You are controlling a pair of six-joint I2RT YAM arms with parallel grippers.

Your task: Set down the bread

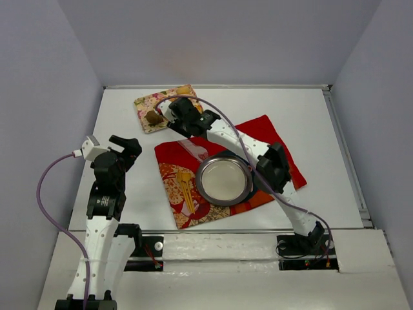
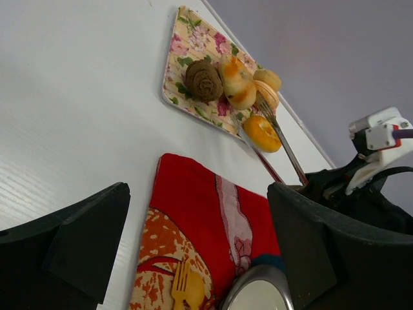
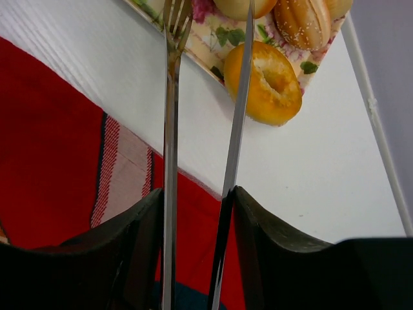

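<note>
The bread (image 2: 233, 79), a lumpy golden-brown roll with pale patches, lies on a floral mat (image 2: 187, 39) at the back of the table; only its lower edge (image 3: 235, 8) shows in the right wrist view. My right gripper (image 3: 197, 200) is shut on metal tongs (image 3: 170, 129) with forked tips. The tongs' arms stand apart, and their tips reach the mat beside the bread; I cannot tell whether they touch it. In the top view the right gripper (image 1: 185, 116) hides the bread. My left gripper (image 2: 197, 187) is open and empty, left of the red cloth (image 1: 271, 129).
A dark brown round piece (image 2: 203, 81), an orange ring roll (image 3: 264, 84) and a sesame roll (image 3: 303, 22) share the mat. A steel plate (image 1: 201, 177) sits on the red cloth at table centre. Grey walls enclose the table.
</note>
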